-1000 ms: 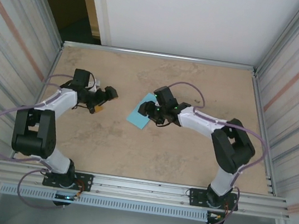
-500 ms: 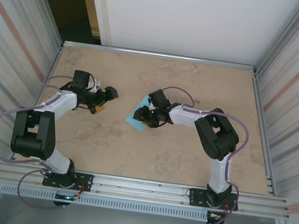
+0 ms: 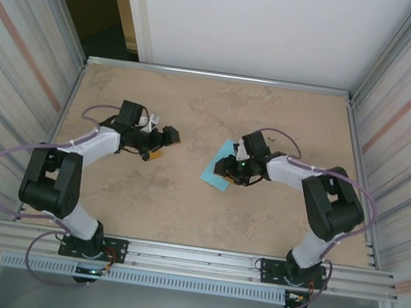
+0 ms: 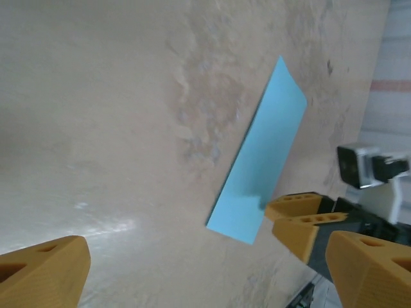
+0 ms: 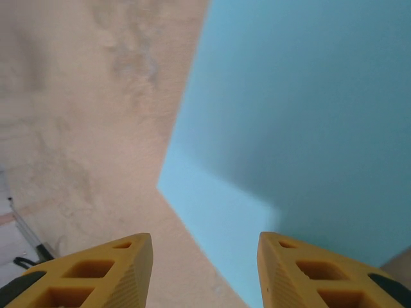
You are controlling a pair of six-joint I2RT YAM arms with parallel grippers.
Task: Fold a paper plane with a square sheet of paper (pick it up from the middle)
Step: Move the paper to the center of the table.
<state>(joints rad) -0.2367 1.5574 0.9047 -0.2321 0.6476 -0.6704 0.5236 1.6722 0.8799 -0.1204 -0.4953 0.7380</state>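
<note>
Light-blue paper sheet (image 3: 213, 174) lies flat on the worktop (image 3: 181, 212). Right gripper (image 3: 228, 168) sits at its 3 o'clock edge, jaws partly spread (tips over paper). Left gripper (image 3: 163, 146) stands well apart at 9 o'clock, jaws spread wide.

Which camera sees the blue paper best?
The left wrist view: the blue paper shows almost whole. The top view shows it small, partly under the right gripper. The right wrist view crops it close up.
</note>
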